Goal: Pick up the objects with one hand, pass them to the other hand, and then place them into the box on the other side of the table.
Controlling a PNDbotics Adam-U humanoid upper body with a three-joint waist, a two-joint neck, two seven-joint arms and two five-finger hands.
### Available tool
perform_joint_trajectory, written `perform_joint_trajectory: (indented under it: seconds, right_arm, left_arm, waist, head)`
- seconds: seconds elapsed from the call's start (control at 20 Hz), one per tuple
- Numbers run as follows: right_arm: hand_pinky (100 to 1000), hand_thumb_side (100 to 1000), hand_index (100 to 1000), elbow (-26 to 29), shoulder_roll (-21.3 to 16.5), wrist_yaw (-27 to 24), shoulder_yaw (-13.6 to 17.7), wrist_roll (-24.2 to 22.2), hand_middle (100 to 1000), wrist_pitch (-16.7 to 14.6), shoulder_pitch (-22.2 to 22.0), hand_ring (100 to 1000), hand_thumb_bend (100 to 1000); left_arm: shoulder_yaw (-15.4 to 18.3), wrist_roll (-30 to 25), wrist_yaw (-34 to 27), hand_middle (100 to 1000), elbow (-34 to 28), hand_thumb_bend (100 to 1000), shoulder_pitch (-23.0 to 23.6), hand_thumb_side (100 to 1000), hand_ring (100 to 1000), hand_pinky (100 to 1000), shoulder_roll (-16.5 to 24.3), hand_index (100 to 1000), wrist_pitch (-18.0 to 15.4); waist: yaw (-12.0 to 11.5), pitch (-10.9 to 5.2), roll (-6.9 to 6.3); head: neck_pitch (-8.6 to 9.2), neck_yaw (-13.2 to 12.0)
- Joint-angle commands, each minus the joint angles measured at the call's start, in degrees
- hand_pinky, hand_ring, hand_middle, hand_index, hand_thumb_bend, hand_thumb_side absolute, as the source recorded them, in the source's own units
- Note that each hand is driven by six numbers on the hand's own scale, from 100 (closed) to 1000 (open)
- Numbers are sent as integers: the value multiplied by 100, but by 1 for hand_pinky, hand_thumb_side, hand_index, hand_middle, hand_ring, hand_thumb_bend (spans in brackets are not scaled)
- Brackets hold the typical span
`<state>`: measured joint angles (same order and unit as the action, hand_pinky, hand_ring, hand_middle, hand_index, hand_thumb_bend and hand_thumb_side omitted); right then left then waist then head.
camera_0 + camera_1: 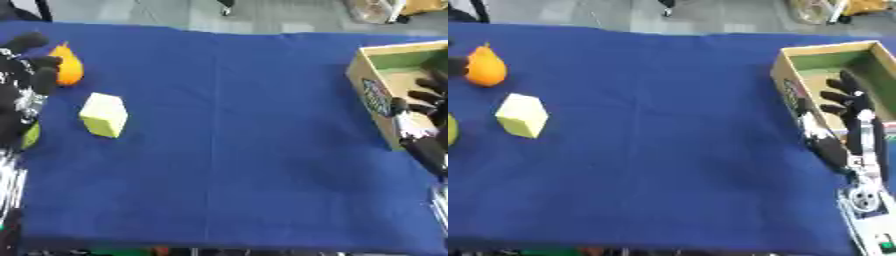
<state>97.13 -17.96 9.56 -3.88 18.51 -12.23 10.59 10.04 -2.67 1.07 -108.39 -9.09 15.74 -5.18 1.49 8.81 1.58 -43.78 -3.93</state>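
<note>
While the right hand (849, 102) hangs open over the box (798, 55), left hand (24, 65) open empty beside orange fruit (486, 67), yellow block (522, 116) near.

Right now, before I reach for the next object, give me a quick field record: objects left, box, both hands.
surface: blue cloth over the table
objects left: orange pear-shaped fruit far left; pale yellow block nearer, apart from it; a green object at the left edge, mostly cut off
box: cardboard box at the right side, open top, green inside
left hand: left hand beside the orange fruit, fingers near it; contact unclear
right hand: right hand over the box, fingers spread, holding nothing
</note>
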Motion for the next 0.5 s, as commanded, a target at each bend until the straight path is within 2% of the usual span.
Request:
perform_joint_trajectory:
  seconds: [0.05, 0.35, 0.45, 0.5]
  right_arm:
    - [717, 416, 935, 102, -79, 26, 38, 14, 798, 8, 40, 780, 283]
    - [719, 399, 935, 101, -78, 20, 37, 15, 798, 15, 46, 780, 249]
    - [720, 398, 935, 100, -92, 23, 30, -1, 798, 16, 53, 779, 246]
    - [720, 398, 935, 99, -107, 23, 30, -6, 797, 17, 54, 779, 246]
  left_arm:
    - [55, 11, 47, 768, -120, 695, -18, 621, 688, 745, 107, 850, 6]
    - [48, -27, 159, 772, -146, 687, -1, 599, 698, 752, 364, 859, -34]
    - [-9, -128, 311, 780, -169, 685, -1, 586, 709, 761, 724, 875, -93]
    - [-65, -229, 407, 781, -170, 684, -10, 577, 714, 765, 1047, 879, -127]
  waist:
    - [-3, -98, 80]
    - [-24, -119, 98]
    - [-7, -132, 90]
    - [3, -141, 80]
  head:
    - [-8, -14]
    - [-10, -51]
    - [2, -64]
    - [4, -68]
